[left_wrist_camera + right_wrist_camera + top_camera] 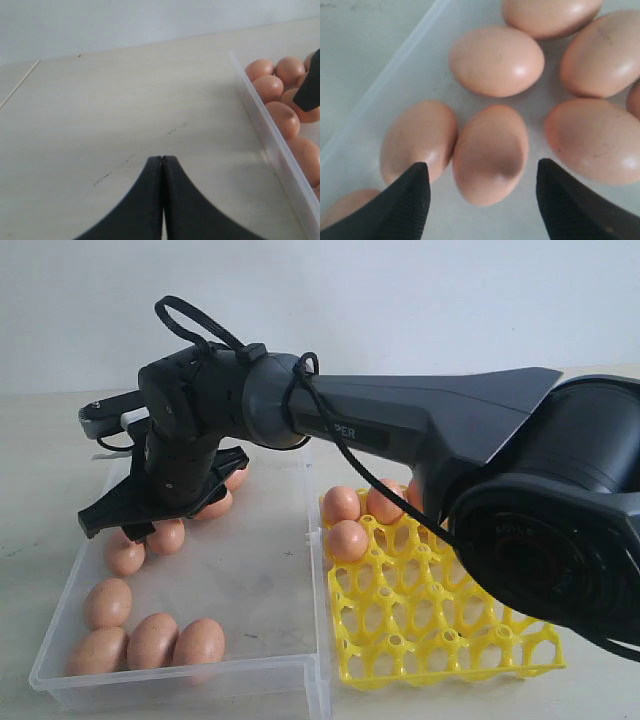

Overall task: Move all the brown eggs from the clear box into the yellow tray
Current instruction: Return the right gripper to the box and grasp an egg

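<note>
Right gripper (482,164) (spread) over 1 egg (490,150) near clear box (385,75) wall.

My right arm (430,425) hides the far end of the clear box (250,570) and the far corner of the yellow tray (393,643), so the brown eggs (152,640) behind it cannot be counted. Up close, my right pincer (481,167) shows only its tips, and the wrist view's edges crop several eggs.
</note>
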Action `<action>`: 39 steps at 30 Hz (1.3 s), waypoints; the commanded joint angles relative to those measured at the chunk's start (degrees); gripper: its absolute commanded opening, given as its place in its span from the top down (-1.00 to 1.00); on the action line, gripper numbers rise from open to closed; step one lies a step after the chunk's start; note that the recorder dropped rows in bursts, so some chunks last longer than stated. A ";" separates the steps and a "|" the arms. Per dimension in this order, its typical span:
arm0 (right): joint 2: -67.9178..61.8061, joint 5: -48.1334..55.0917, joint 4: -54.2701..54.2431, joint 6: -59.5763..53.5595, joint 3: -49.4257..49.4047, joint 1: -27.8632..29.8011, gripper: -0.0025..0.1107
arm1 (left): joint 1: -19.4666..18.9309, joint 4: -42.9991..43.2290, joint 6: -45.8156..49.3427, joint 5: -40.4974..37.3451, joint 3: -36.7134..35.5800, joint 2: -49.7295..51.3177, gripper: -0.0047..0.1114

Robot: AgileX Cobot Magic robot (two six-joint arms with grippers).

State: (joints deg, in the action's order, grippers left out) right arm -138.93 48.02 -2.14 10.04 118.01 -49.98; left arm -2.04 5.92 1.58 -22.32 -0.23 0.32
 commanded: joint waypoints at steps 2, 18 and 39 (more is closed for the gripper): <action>-1.85 -0.56 0.60 0.50 3.19 0.84 -0.09 | 0.33 -0.14 -0.26 0.52 0.23 -0.32 0.92; -6.62 -0.81 -2.22 0.50 5.44 1.13 -0.02 | 0.33 -0.14 -0.37 0.52 0.23 -0.32 0.92; 26.16 -47.31 1.73 -5.77 -40.91 4.78 0.96 | 0.33 -0.14 -0.38 0.52 0.23 -0.32 0.92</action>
State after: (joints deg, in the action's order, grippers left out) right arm -121.12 17.67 -0.69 6.13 91.09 -46.78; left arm -2.04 5.92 1.58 -22.32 -0.23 0.32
